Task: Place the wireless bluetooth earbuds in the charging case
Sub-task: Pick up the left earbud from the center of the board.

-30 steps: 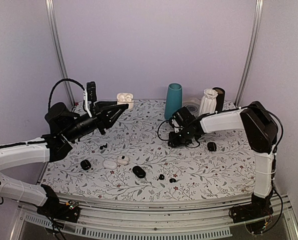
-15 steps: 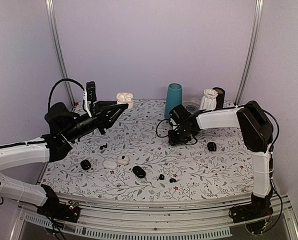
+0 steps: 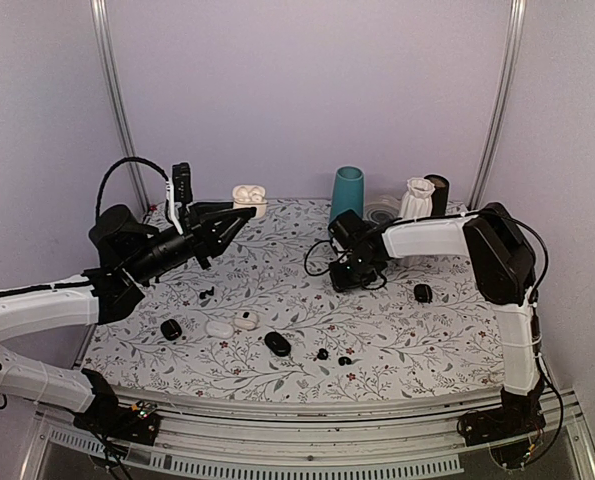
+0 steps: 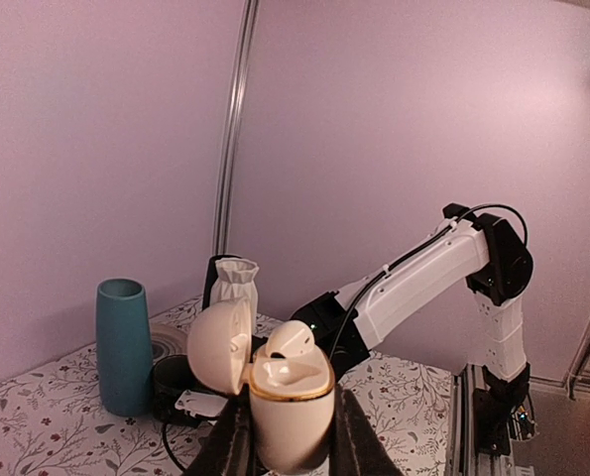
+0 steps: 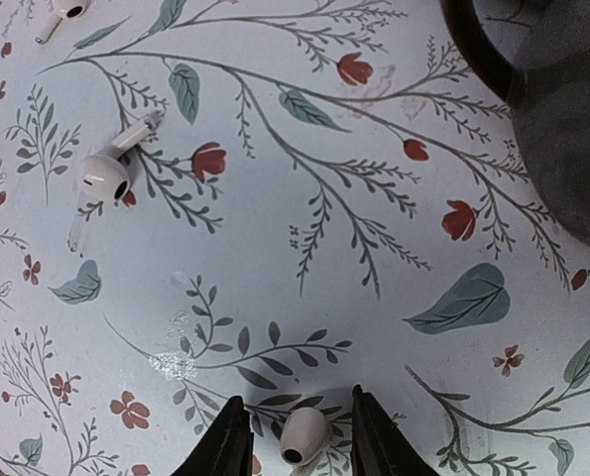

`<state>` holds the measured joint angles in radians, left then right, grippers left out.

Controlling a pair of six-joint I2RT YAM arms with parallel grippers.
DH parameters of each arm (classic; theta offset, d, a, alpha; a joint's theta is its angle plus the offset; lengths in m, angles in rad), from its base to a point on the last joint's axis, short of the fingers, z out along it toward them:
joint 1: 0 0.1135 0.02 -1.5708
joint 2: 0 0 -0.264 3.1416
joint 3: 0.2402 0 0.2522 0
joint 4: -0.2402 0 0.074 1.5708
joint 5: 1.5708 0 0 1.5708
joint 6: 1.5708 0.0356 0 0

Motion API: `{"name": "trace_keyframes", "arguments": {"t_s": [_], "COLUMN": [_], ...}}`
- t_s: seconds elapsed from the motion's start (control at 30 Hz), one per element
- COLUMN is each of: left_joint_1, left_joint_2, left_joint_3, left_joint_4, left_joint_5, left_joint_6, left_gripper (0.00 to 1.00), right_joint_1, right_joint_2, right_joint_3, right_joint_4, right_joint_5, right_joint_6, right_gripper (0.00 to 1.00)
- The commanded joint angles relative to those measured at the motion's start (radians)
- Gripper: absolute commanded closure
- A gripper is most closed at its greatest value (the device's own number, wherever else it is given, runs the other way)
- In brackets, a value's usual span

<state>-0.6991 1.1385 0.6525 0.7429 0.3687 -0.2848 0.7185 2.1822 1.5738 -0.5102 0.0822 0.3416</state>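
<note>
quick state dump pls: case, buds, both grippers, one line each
white charging case: lid open, upright, clamped in left gripper.
bud in case: seated, top showing.
left gripper: shut on white charging case.
right gripper: open, a finger each side of near white bud.
near white bud: lying on table, not gripped.
far white bud: lying on table, untouched.
black buds: loose on table, in no case.

Top camera overlooks the table [image 3: 277, 290]; left wrist looks across it, right wrist down.

Open upright white charging case [image 4: 290, 412], one earbud [image 4: 293, 339] seated, another earbud [image 5: 304, 434] loose.
</note>
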Motion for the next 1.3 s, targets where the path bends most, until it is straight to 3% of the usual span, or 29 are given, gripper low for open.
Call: {"name": "trace_keyframes", "arguments": {"t_s": [0.0, 0.73, 1.27], "left_joint_1": [0.014, 0.018, 0.02], "left_joint_2": [-0.014, -0.005, 0.016], "left_joint_3": [-0.002, -0.007, 0.01], "left_joint_4": [0.023, 0.028, 0.01], "left_joint_5": [-0.007, -0.002, -0.005], "left_joint_6": [0.009, 0.006, -0.002], "left_gripper": [1.0, 1.0, 1.0], "right_joint_1": [0.009, 0.038, 0.039], "right_joint_2": [0.034, 0.086, 0.004], "right_joint_3": [0.043, 0.109, 0.022], "right_joint_4": [-0.056, -0.169, -0.095], "right_joint_5": [0.056, 0.072, 0.035], "right_joint_6": [-0.004, 0.002, 0.003], "right_gripper": [0.67, 0.77, 0.9]}}
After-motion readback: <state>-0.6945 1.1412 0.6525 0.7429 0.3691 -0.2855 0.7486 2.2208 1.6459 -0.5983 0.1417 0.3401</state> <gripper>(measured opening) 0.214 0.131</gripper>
